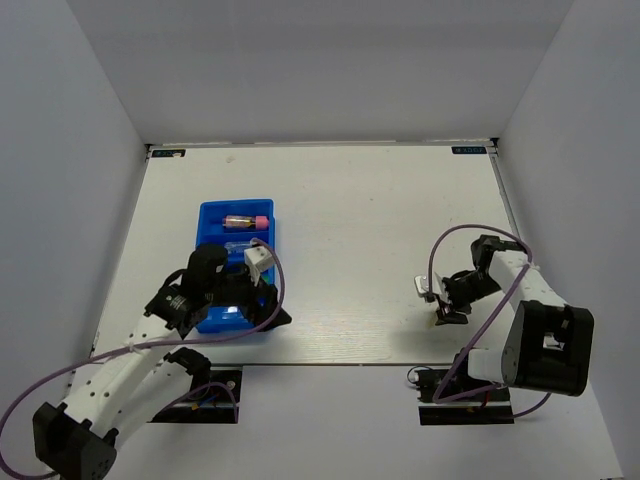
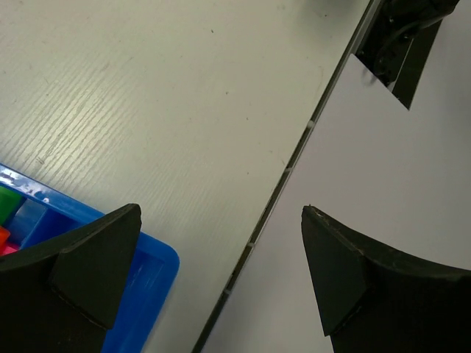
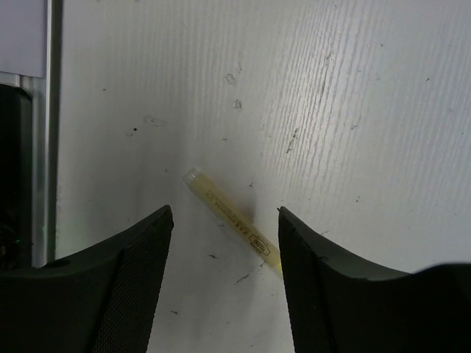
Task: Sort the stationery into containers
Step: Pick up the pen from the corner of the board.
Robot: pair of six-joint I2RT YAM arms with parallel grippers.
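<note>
Top external view has my left fingers hanging over the near right corner of the blue tray. The tray sits on the left half of the desk, its near end close to the near edge. In its far compartment lies a pink tube, and one compartment nearer a clear pen; my arm covers the rest. My right fingers are down by the desk's near edge, toward the right side, well apart from the tray.

Right wrist view shows those fingers parted and released, one on either side of a thin beige stick that lies flat and slantwise on the desk. Bare desk shows between its upper end and the finger on the picture's left. Its lower end runs to the edge of the other finger, and I cannot tell whether they touch. The stick carries a line of small dark print with a boxed mark near the lower end, too small for me to read.

Left wrist view shows my left fingers spread wide and released, with only the desk and its near edge between them. The tray's rounded corner sits just beside one finger. At the picture's left edge a green end and a red-orange end lie in a compartment.

At the desk's far corners are a dark label on the left and a blue label on the right; I cannot read the writing on either.
</note>
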